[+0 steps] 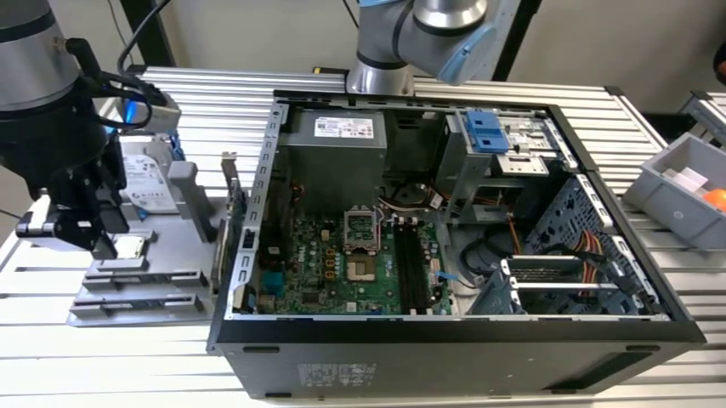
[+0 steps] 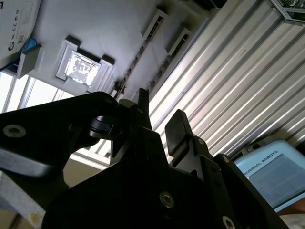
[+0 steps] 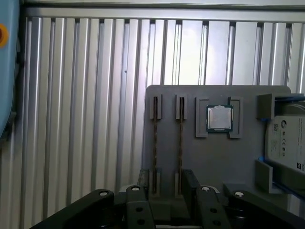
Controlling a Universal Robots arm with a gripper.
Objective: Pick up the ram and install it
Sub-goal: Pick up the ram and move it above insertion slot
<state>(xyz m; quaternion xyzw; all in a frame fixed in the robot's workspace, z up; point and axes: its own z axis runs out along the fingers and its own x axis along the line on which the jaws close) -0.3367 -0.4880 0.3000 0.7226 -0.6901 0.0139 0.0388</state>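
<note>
— While the exterior view is considered, where is the gripper placed?

— The gripper (image 1: 108, 246) is seen at nine o'clock of the open computer case (image 1: 244, 212), toward the exterior view's left, hung over a grey parts tray (image 1: 136, 293). A hard drive (image 1: 148, 183) is held at the tray's twelve o'clock end. The tray's three o'clock edge is set just beside the case wall. Bare slatted table (image 1: 114, 357) is left at its six o'clock. The motherboard (image 1: 329, 272) lies exposed inside the case, with black slots (image 1: 414, 263) at its three o'clock side.

— And the second wrist view?

— The fingers (image 2: 178, 126) are spread, with nothing gripped between them. Past their tips the first ram stick (image 2: 137, 58) is seen on edge in the tray, next to the processor chip (image 2: 83, 69). The second ram stick (image 2: 167, 59) is stood parallel beside it. Open slats are seen past the tray's edge.

— What is added by the first wrist view?

— The first ram stick (image 3: 181, 143) and the second ram stick (image 3: 155, 143) are held upright by end brackets, apart from each other. Their near ends are framed by the parted fingers (image 3: 190, 183); contact cannot be told. Beyond the second ram stick, the tray's edge is followed by wide bare slats up to a pale blue device (image 3: 7, 86).
</note>
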